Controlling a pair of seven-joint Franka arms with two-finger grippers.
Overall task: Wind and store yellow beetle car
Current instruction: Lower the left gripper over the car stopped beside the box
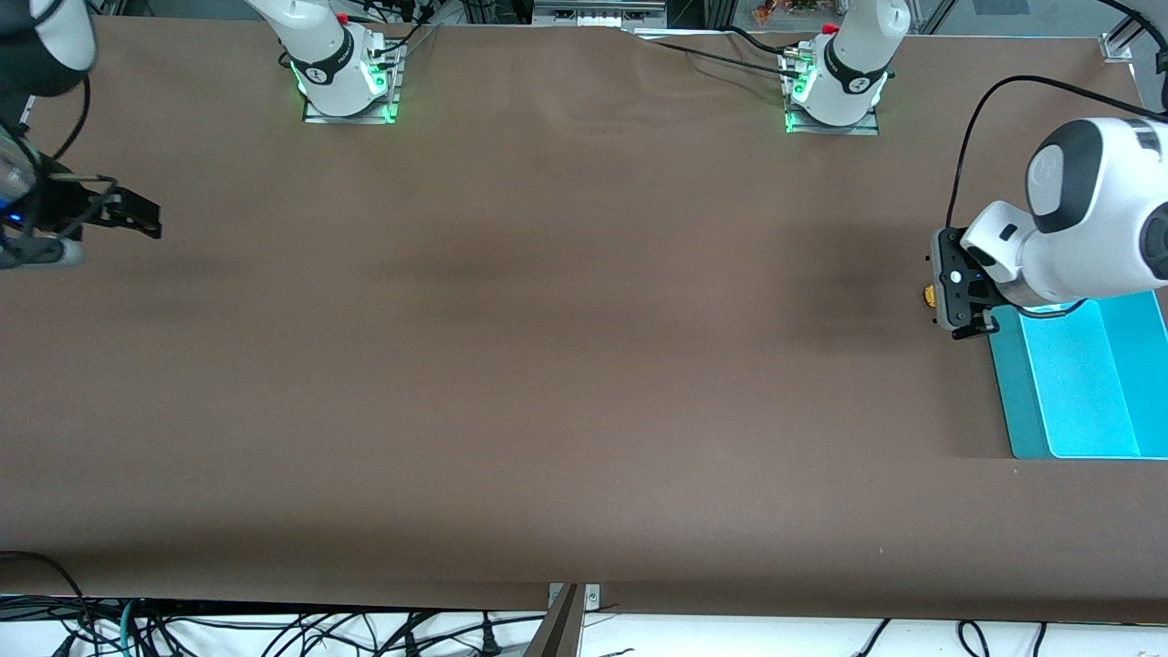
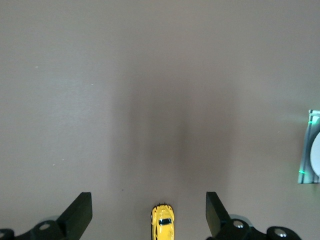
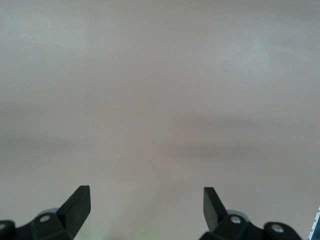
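Currently, the tiny bright yellow toy beetle car (image 2: pixel 163 223), with its rounded body and dark windows, is seen resting on the wide brown counter (image 1: pixel 547 365) toward the left arm's end. In the front view only a sliver of the car (image 1: pixel 929 295) is visible, at roughly 9 o'clock of the black gripper body that covers most of it.

The left gripper (image 1: pixel 963 315) is held over the car, with its two black fingers spread wide apart and nothing clamped between them. In the left wrist view the car is framed between the two fingertips (image 2: pixel 80 212), lying on the counter below them and touched by neither. From the front view, whether the gripper is just above the counter or higher cannot be told.

A shallow turquoise plastic tray (image 1: pixel 1013 401) is set on the counter just beside the left gripper, at about 4 o'clock of it in the front view, nearer to the front camera than the car. Part of the tray is covered by the white arm.

The right gripper (image 1: pixel 128 214) is kept waiting over bare counter at the right arm's end, well apart from the car. Its fingers (image 3: pixel 77 205) are likewise spread apart and nothing is held.
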